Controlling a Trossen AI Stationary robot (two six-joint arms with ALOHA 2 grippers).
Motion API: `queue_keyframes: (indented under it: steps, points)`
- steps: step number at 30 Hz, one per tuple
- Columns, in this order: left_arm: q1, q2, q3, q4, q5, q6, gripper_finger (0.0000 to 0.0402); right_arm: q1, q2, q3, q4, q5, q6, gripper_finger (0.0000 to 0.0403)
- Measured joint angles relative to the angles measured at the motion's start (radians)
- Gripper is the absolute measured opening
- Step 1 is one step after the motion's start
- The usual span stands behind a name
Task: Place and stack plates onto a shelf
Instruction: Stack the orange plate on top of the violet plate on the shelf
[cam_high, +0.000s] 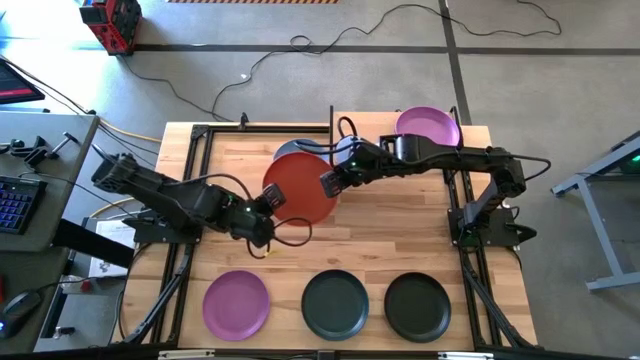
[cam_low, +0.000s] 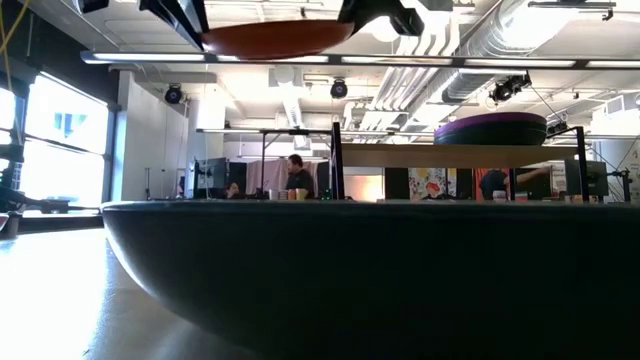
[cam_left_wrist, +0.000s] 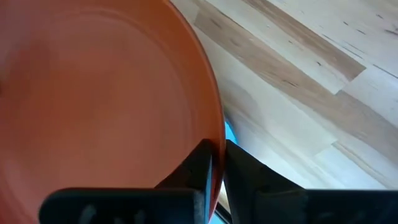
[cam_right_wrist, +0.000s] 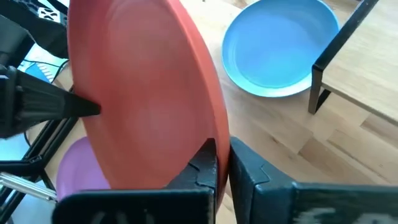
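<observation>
Orange plate (cam_high: 300, 188) pinched by L claw (cam_high: 272, 203) at 9 o'clock & R claw (cam_high: 330, 184) at 3, purple plate (cam_high: 428, 127) on shelf (cam_high: 470, 140), prob. more beneath.

You're looking at two matte black jointed arms: the left arm (cam_high: 170, 200) and the right arm (cam_high: 450, 155). Each carries a small green light near its wrist. Black cables loop beside them. Both grippers end in flat, angular black fingers (cam_right_wrist: 208, 165) with squared edges.
</observation>
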Motion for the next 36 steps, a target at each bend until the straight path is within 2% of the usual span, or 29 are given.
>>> queue_keyframes:
  steps: [6, 16, 20, 26, 36]
  points:
    - [0.0, 0.062, 0.001, -0.007, -0.005, -0.094, 0.0041, 0.001, 0.0, 0.0, -0.023, 0.008, 0.02, 0.0001]
    - [0.0, 0.09, 0.001, -0.01, -0.004, -0.25, 0.0102, 0.001, 0.001, -0.001, -0.059, 0.026, 0.034, 0.0]
    - [0.0, 0.082, 0.0, -0.014, -0.07, -0.324, 0.0119, 0.0, 0.001, -0.001, -0.074, 0.032, 0.049, 0.0]
    - [0.0, 0.058, 0.0, -0.014, -0.203, -0.376, 0.0124, 0.0, 0.0, -0.001, -0.131, 0.038, 0.069, 0.0001]
    - [0.0, -0.016, 0.0, -0.019, -0.205, -0.425, 0.0124, -0.035, -0.001, -0.001, -0.212, 0.058, 0.051, 0.0001]
